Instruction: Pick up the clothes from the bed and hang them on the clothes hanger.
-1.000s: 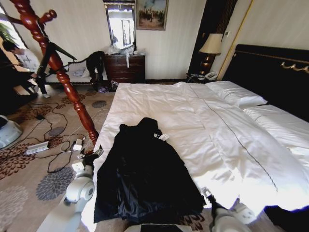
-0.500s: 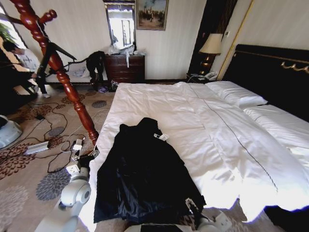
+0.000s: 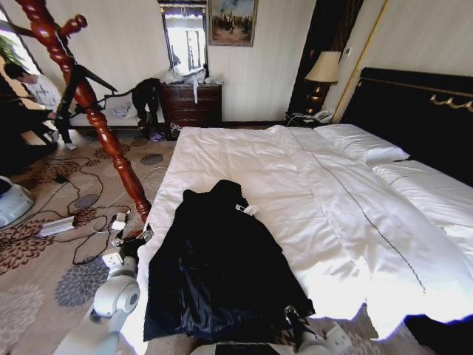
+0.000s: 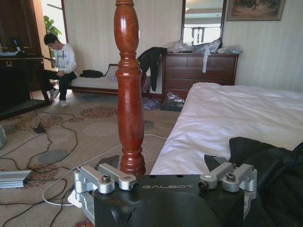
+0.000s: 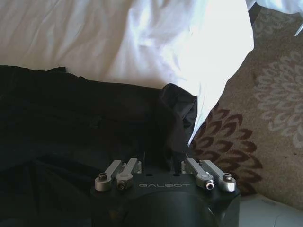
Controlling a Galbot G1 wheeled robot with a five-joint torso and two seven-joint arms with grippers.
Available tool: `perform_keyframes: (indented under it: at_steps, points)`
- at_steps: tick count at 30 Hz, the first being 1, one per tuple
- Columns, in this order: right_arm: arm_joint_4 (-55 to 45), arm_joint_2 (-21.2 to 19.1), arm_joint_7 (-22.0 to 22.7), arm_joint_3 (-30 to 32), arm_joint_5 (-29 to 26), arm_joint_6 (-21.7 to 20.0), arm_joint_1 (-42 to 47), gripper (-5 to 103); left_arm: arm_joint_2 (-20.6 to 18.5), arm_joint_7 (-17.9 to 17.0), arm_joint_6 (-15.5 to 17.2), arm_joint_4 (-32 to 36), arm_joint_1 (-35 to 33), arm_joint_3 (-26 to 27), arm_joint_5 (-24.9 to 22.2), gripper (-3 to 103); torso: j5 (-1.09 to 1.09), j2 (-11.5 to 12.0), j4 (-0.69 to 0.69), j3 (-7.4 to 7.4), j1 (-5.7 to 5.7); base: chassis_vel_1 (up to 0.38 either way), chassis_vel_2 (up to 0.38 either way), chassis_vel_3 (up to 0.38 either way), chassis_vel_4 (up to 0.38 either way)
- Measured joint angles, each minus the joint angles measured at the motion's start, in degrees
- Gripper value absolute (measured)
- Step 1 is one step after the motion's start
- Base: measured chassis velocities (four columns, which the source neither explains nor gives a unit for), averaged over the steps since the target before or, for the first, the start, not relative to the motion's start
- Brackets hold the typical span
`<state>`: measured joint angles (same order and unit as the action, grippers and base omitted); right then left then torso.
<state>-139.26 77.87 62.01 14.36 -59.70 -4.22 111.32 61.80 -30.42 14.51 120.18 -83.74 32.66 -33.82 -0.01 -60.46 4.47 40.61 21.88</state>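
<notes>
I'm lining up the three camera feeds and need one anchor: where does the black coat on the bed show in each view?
Head view: the large black long-sleeved coat lies spread on the white duvet of the wide bed, at its near left part.
Left wrist view: its dark cloth shows at the duvet's edge, beside the left pincer.
Right wrist view: it lies right ahead of the right pincer.
Shared landmark: the white duvet.

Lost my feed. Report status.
Left gripper open beside bed; right gripper closing at coat hem. Coat flat on bed. Coat stand left, unobstructed.
</notes>
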Motion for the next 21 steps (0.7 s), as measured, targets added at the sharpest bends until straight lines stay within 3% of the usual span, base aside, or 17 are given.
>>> perform_keyframes:
  at_steps: [3, 5, 8, 10, 16, 18, 20, 21]
  points:
    - [-0.7, 0.0, 0.4, -0.6, -0.3, -0.5, 0.3, 19, 0.2, 0.0, 0.0, 0.0, 0.2, -0.2, 0.1, 100, 0.00, 0.0, 0.00, 0.00, 0.00, 0.000, 0.000, 0.000, 0.000]
    - [-0.5, -0.1, 0.5, -0.5, -0.4, -0.6, 0.2, 19, 0.2, 0.0, 0.0, 0.0, 0.2, -0.2, 0.1, 100, 0.00, 0.0, 0.00, 0.00, 0.00, 0.000, 0.000, 0.000, 0.000]
    - [0.3, -0.3, 0.8, -0.2, -1.2, -0.9, -0.5, 3, 0.2, 0.0, 0.0, 0.2, 0.1, -0.1, 0.1, 100, 0.01, 0.0, 0.00, 0.00, 0.00, 0.000, 0.000, 0.000, 0.000]
    - [0.3, -0.4, 1.0, -0.2, -1.2, -1.2, -0.6, 1, 0.2, 0.0, 0.0, 0.2, 0.0, -0.1, 0.1, 100, 0.01, 0.0, 0.00, 0.00, 0.00, 0.000, 0.000, 0.000, 0.000]
    - [-0.6, -1.3, 2.0, -1.2, -0.3, -4.1, -0.7, -3, 0.2, 0.0, 0.0, 0.4, -0.3, 0.3, 0.1, 100, 0.01, 0.0, 0.00, 0.00, 0.00, 0.000, 0.000, 0.000, 0.000]
    - [-2.1, -4.0, 3.0, -1.7, 1.9, -7.8, -0.6, 7, 0.0, 0.0, 0.0, 0.5, -0.4, 0.3, 0.1, 100, 0.01, 0.0, 0.01, 0.00, 0.00, 0.000, 0.000, 0.000, 0.000]
    - [-2.9, -6.1, 3.1, -1.7, 2.9, -9.8, -0.5, 7, -0.2, 0.0, 0.1, 0.5, -0.5, 0.3, 0.1, 100, 0.01, 0.0, 0.01, 0.00, 0.00, 0.000, 0.000, 0.000, 0.000]
    - [-3.7, -8.8, 3.1, -1.5, 3.7, -11.8, -0.5, 13, -0.3, 0.0, 0.1, 0.5, -0.5, 0.3, 0.1, 100, 0.02, 0.0, 0.00, 0.00, 0.00, 0.000, 0.000, 0.000, 0.000]
